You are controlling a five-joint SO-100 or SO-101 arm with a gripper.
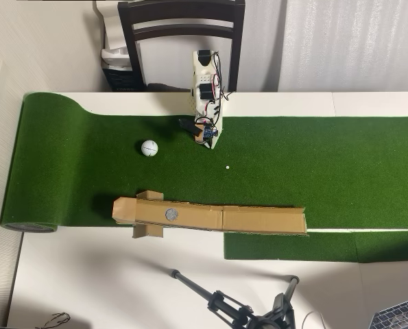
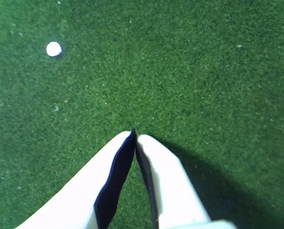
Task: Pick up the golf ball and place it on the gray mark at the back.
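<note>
The white golf ball (image 1: 149, 148) lies on the green turf mat, left of the arm in the overhead view. The gray round mark (image 1: 171, 214) sits on a long cardboard strip (image 1: 258, 220) at the mat's lower edge. My white gripper (image 1: 211, 143) points down at the turf, well right of the ball and apart from it. In the wrist view its two white fingers (image 2: 170, 176) meet at the tips (image 2: 134, 134), shut and empty, over bare turf. The ball is out of the wrist view.
A small white dot (image 1: 227, 166) lies on the turf right of the gripper; it also shows in the wrist view (image 2: 53, 48). The mat's rolled end (image 1: 25, 164) is at the left. A dark chair (image 1: 182, 27) stands behind, a tripod (image 1: 238, 308) in front.
</note>
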